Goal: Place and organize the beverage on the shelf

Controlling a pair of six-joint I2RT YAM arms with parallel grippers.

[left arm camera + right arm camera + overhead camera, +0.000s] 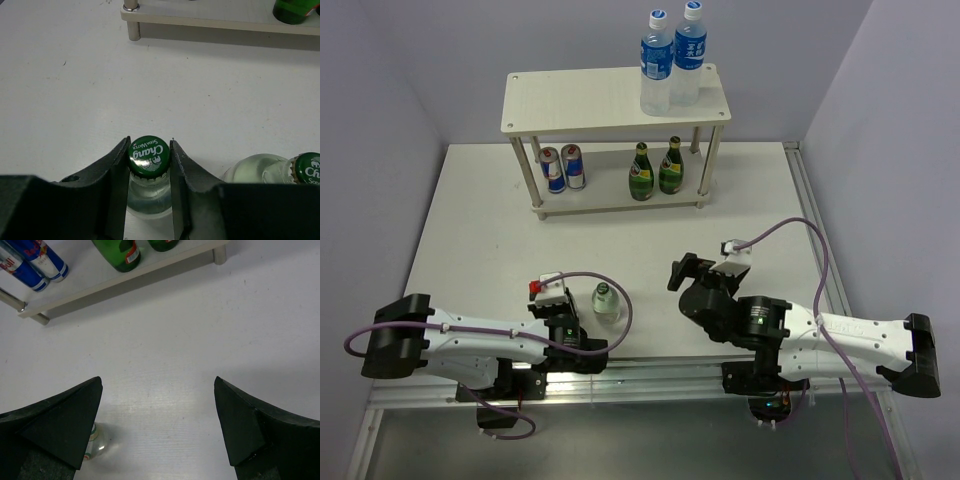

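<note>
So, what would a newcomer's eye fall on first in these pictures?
The left gripper has its fingers shut on the neck of a clear bottle with a green Chang cap, near the front of the table, with a second bottle just to its right. At the back stands the shelf: two water bottles on its top board, two cans and two green bottles on the lower one.

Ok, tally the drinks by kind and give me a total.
water bottles with blue labels: 2
blue and silver cans: 2
green glass bottles: 2
clear soda bottles with green caps: 2, one gripped by the left end effector
Total: 8
</note>
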